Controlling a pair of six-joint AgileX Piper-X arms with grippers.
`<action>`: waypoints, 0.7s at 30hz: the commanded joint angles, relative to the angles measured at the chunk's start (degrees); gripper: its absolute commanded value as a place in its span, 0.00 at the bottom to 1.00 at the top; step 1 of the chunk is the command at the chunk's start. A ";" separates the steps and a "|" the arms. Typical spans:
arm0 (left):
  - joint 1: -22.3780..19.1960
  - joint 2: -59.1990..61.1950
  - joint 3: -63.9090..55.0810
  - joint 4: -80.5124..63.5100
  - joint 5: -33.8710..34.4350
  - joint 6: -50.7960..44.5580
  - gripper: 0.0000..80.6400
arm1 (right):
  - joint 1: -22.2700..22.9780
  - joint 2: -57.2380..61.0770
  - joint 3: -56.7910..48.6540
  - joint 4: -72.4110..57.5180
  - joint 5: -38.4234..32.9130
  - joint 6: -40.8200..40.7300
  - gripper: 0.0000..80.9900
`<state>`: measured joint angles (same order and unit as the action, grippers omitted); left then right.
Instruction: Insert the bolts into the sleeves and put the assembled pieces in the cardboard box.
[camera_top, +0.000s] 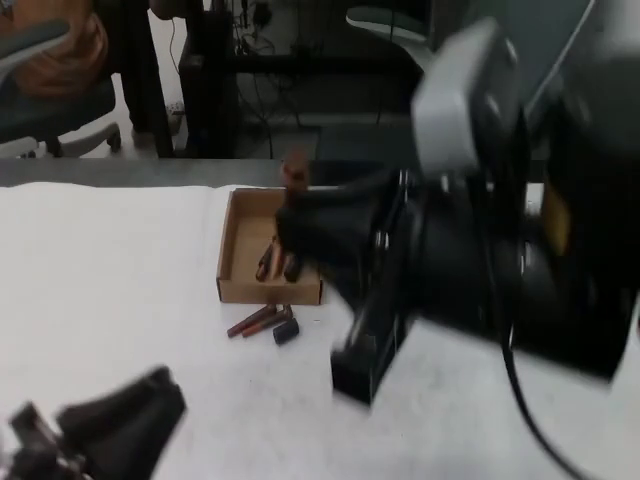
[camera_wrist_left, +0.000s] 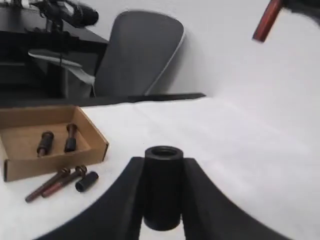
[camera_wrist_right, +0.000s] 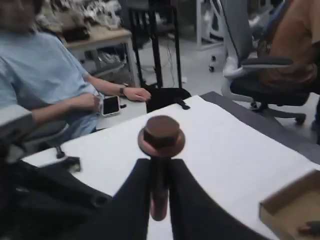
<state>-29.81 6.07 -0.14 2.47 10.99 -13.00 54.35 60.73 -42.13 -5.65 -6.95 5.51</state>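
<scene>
My left gripper (camera_wrist_left: 162, 166) is shut on an upright black sleeve (camera_wrist_left: 162, 192), low over the white cloth at the near left (camera_top: 165, 392). My right gripper (camera_wrist_right: 159, 170) is shut on the shank of a reddish-brown bolt (camera_wrist_right: 161, 137) and holds it in the air above the cardboard box (camera_top: 270, 291); the bolt (camera_top: 294, 176) sticks up from its fingers. That same bolt (camera_wrist_left: 266, 20) hangs high in the left wrist view. In the box (camera_wrist_left: 50, 162) lie two assembled pieces (camera_wrist_left: 45, 143) (camera_wrist_left: 70, 138). Two loose bolts (camera_wrist_left: 55, 182) and a black sleeve (camera_wrist_left: 86, 181) lie on the cloth just in front of it.
The right arm's bulky body (camera_top: 480, 240) covers the bench's right half. White cloth (camera_top: 110, 270) lies bare left of the box. Office chairs (camera_wrist_left: 137, 52) and seated people (camera_wrist_right: 45, 80) are beyond the bench's edge.
</scene>
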 joint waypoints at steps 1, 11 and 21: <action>-0.08 5.29 0.14 -4.88 2.72 -0.15 0.02 | 2.17 0.79 3.26 -6.21 1.59 4.00 0.01; -0.08 27.16 0.14 -29.03 8.62 1.24 0.02 | 5.44 7.71 3.45 -13.25 3.27 4.75 0.01; -0.08 33.35 0.14 -37.90 8.93 -0.07 0.02 | 4.59 11.69 3.31 -13.94 4.76 5.51 0.01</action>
<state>-29.81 39.30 0.74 -33.18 19.21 -12.82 59.53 71.50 -38.38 -18.51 -2.59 10.10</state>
